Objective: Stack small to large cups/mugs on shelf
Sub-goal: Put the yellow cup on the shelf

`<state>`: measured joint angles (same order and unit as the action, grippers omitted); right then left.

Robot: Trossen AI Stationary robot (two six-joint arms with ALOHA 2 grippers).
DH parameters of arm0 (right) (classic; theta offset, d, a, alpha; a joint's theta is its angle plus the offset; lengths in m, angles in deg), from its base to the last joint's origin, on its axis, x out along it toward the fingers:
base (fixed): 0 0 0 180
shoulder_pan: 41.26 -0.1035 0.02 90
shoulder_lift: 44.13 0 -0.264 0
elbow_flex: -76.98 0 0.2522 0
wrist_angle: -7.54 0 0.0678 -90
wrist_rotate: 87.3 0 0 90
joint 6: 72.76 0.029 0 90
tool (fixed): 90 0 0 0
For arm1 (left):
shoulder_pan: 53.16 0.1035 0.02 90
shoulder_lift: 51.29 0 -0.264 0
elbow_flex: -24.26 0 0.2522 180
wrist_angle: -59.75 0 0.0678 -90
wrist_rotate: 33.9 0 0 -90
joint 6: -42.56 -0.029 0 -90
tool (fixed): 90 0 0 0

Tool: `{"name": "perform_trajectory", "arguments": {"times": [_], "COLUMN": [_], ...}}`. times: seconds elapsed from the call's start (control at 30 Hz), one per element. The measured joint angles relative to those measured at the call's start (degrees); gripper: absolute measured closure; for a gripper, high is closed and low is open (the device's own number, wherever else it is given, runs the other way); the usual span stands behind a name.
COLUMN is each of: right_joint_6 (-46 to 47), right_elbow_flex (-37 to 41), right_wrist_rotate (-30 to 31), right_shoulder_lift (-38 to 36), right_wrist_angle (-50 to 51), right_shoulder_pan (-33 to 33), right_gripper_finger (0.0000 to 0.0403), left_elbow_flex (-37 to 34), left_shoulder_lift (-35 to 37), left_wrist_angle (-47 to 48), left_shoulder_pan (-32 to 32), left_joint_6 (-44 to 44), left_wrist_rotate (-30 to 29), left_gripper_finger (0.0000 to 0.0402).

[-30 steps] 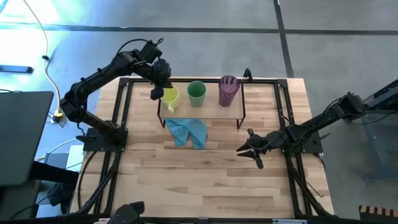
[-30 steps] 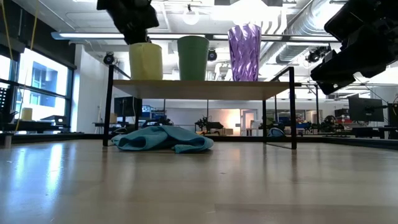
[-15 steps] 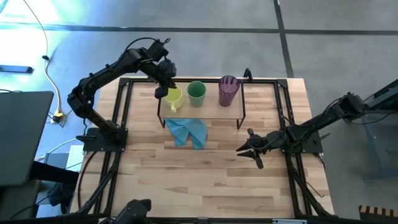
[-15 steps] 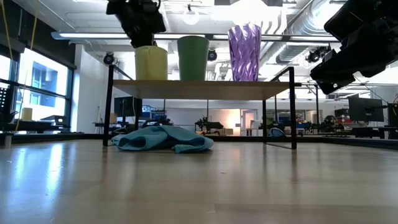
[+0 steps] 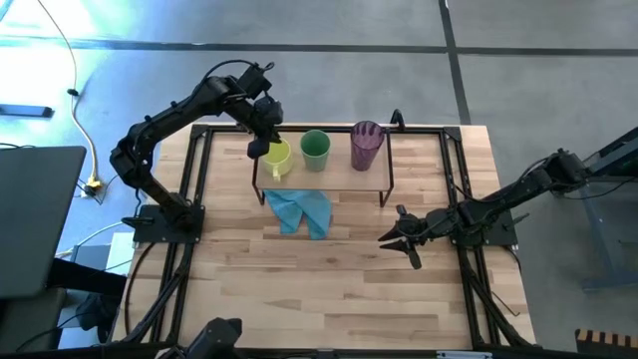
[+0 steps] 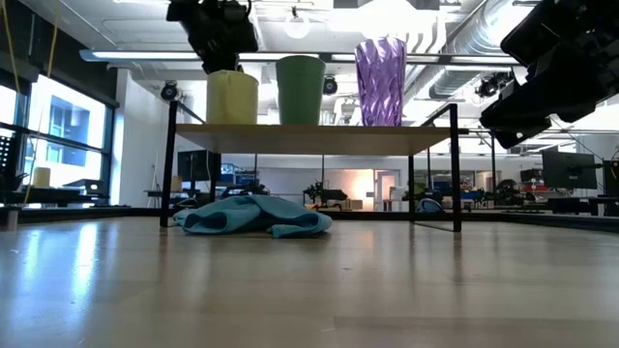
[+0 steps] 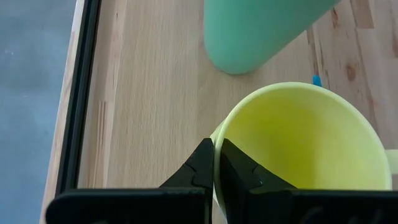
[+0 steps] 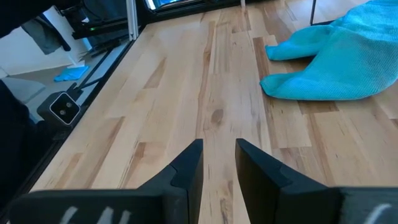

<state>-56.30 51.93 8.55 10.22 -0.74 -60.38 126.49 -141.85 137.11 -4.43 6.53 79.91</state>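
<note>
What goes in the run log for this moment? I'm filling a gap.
left gripper: shut on yellow mug rim, on shelf | green cup, purple tumbler: on shelf | right gripper: open, over table

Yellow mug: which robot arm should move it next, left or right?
Left, most likely. The left gripper is already pinched on the yellow mug's rim on the shelf, beside the green cup. The right gripper sits open over the table, far away.

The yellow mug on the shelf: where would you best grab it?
By the rim wall, from above. The yellow mug stands upright and open-topped on the shelf, with the green cup close beside it. The left end effector is already clamped on the rim, away from that cup.
</note>
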Motion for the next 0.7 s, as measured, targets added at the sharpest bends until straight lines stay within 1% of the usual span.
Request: {"name": "perform_trajectory", "arguments": {"times": [0.6,0.7], "right_joint_6": [0.01,0.01], "right_elbow_flex": [0.0,0.0], "right_wrist_rotate": [-0.02,-0.02], "right_shoulder_lift": [0.0,0.0], "right_wrist_angle": [0.0,0.0], "right_shoulder_pan": [0.0,0.0], "right_gripper_finger": [0.032,0.032], "left_elbow_flex": [-0.09,-0.11], "left_shoulder_lift": [-0.02,-0.02], "left_wrist_angle": [-0.54,-0.57], "left_shoulder_pan": [0.0,0.0], "left_joint_6": [-0.6,-0.6], "left_wrist_rotate": [0.37,0.4], "left_gripper_finger": [0.0401,0.0394]}}
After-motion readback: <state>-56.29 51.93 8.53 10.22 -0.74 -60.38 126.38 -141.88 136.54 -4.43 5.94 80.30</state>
